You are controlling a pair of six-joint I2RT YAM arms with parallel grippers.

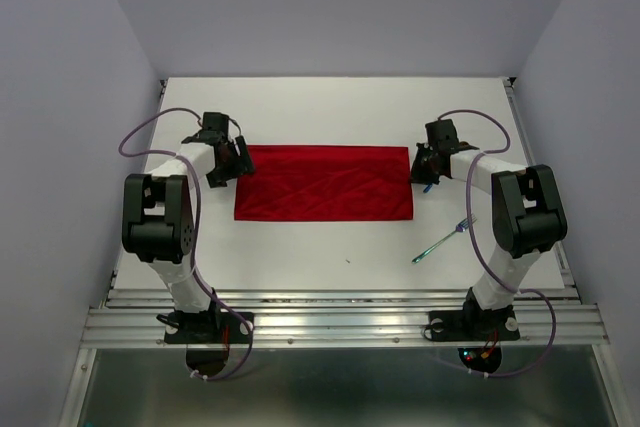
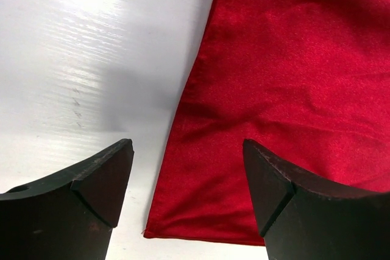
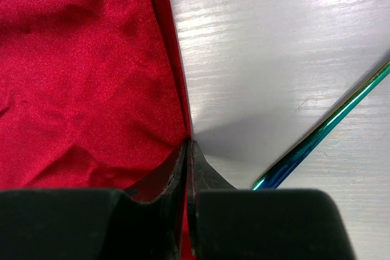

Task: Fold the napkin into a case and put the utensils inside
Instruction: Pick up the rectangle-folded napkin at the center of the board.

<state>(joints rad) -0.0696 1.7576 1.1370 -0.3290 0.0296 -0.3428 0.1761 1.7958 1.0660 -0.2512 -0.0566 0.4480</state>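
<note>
The red napkin (image 1: 325, 182) lies flat as a wide rectangle in the middle of the table. My left gripper (image 1: 232, 162) is open at the napkin's left edge. In the left wrist view its fingers (image 2: 186, 150) straddle a corner of the napkin (image 2: 292, 77), one over the cloth and one over the bare table. My right gripper (image 1: 422, 169) is shut on the napkin's right edge; the right wrist view shows red cloth (image 3: 79, 77) pinched between the closed fingers (image 3: 187, 144). The teal-handled fork (image 1: 445, 239) lies near the front right, and another utensil's handle (image 3: 323, 135) shows in the right wrist view. That utensil, likely the spoon, is partly out of view.
The white table (image 1: 330, 107) is enclosed by pale walls at the back and on both sides. A metal rail (image 1: 340, 322) runs along the near edge by the arm bases.
</note>
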